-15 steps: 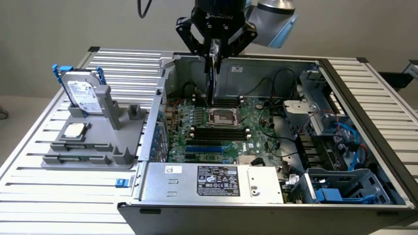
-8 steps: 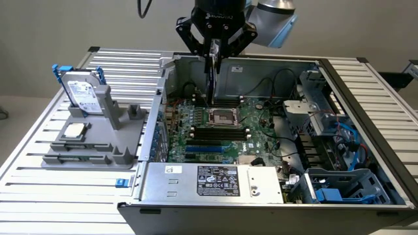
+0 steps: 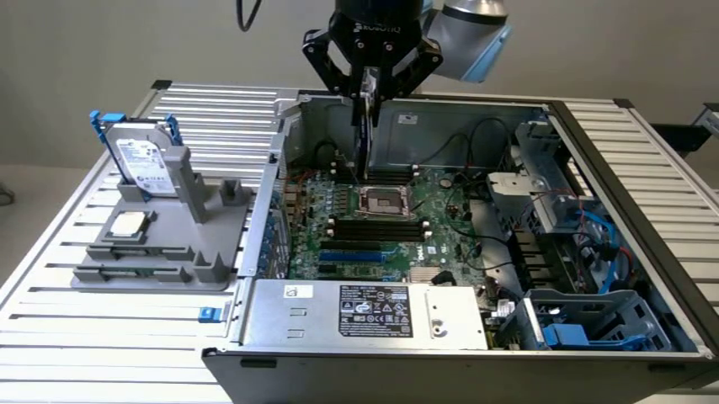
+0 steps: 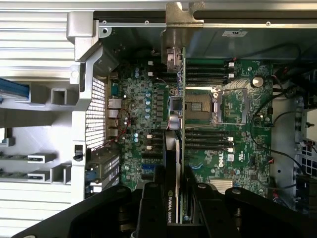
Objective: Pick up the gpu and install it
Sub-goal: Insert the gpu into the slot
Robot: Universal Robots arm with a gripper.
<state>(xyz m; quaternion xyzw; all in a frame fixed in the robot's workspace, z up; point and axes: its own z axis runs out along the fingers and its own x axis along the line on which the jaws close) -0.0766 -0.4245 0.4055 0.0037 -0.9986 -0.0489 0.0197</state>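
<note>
Gripper (image 4: 174, 179) fingers (image 4: 152, 201): clamped on the gpu (image 4: 172, 148), which hangs edge-down over the motherboard (image 3: 450, 220) inside the open computer case (image 3: 460, 118); pick-up done, card apparently not yet seated in a slot.

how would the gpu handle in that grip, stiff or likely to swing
Probably stiff: the gpu hangs straight below the gripper. Likely light, being so thin. It could pivot, since only one end is pinched.
</note>
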